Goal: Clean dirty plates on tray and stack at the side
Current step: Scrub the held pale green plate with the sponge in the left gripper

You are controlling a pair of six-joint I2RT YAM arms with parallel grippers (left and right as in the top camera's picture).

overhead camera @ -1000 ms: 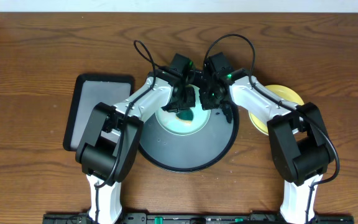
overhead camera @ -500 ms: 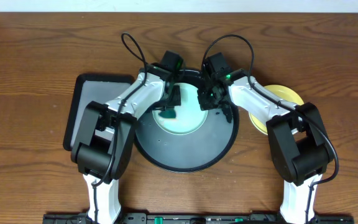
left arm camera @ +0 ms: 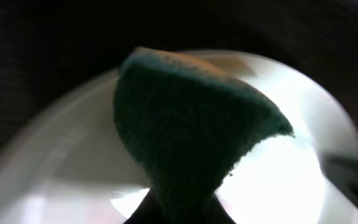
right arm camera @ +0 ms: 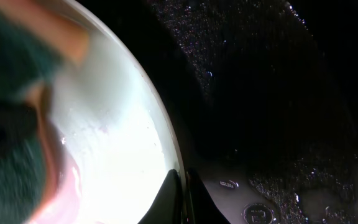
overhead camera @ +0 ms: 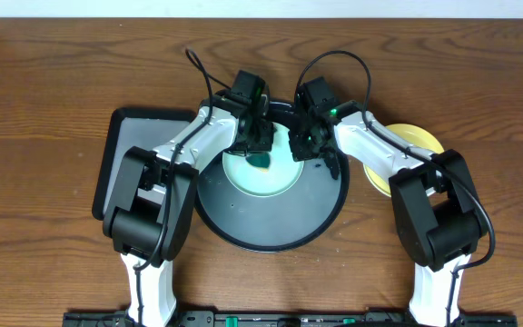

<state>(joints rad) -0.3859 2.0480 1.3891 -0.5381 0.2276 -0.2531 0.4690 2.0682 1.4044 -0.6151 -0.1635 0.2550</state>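
2 robot arms meet over a round black tray (overhead camera: 271,227) at the middle of a wooden worktop (overhead camera: 53,82). A pale mint plate (overhead camera: 275,182) lies flat on the far half of the tray. The left claw (overhead camera: 260,153) is clamped tight on a dark green sponge (left arm camera: 191,124), which shows an orange-tan backing along its upper edge. In the left wrist view the sponge hangs folded from the pinched fingers, down over the plate's pale inner surface. The right claw (right arm camera: 180,193) is closed on the right rim of the same plate, with its 2 fingertips pressed together there above the speckled black tray floor. 1 pale yellow plate (overhead camera: 416,138) sits on the worktop just right of the tray and is partly covered by the right arm. A dark grey rectangular tray (overhead camera: 133,145) with rounded corners lies on the worktop to the left, and the left arm crosses over its near corner.
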